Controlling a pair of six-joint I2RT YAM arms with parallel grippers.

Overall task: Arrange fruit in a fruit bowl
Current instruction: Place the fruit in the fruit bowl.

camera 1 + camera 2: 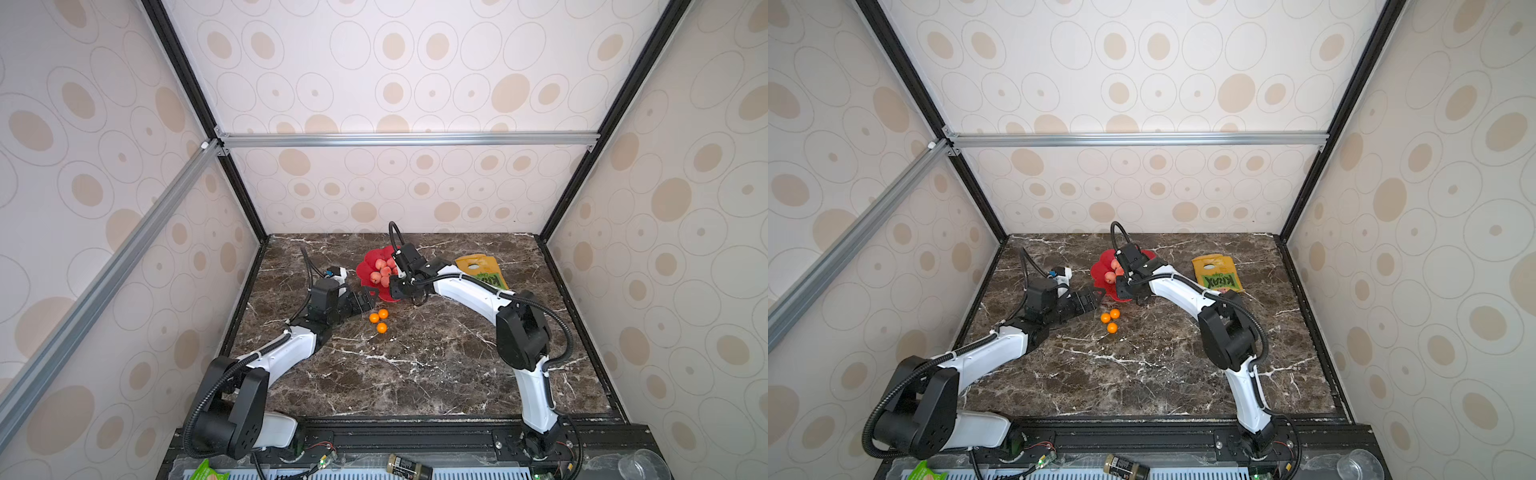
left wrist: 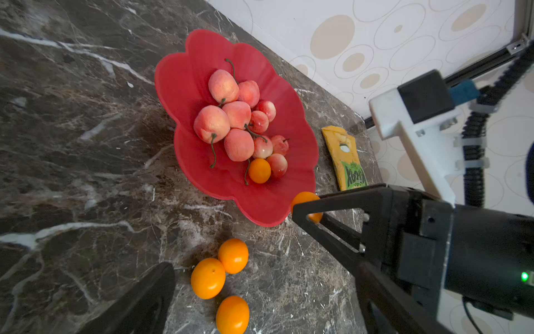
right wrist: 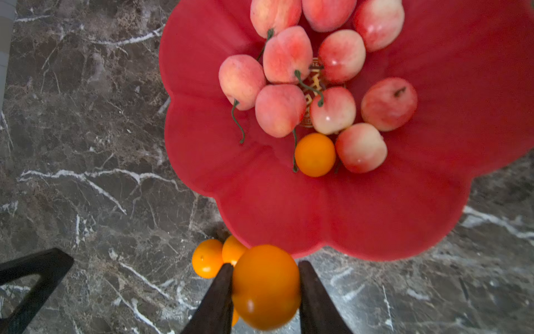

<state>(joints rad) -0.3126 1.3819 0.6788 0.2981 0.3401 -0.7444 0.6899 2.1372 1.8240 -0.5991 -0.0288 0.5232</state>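
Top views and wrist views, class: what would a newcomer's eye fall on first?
The glossy red bowl, toward the back of the marble table, heaped with pink fruit. Next, the right gripper pinching an orange fruit just outside the rim, with three loose orange fruits on the table nearby.

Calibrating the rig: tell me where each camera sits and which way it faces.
Top views: high over the front edge, looking down and back at the marble table; both arms show.
Left wrist: on the left arm, facing the red bowl and three loose orange fruits; both fingers of the left gripper show, plus the right gripper.
Right wrist: on the right arm, looking down past the right gripper's fingers at the held orange fruit and bowl.
Shared: both wrist views show the bowl, pink fruits and held orange fruit.
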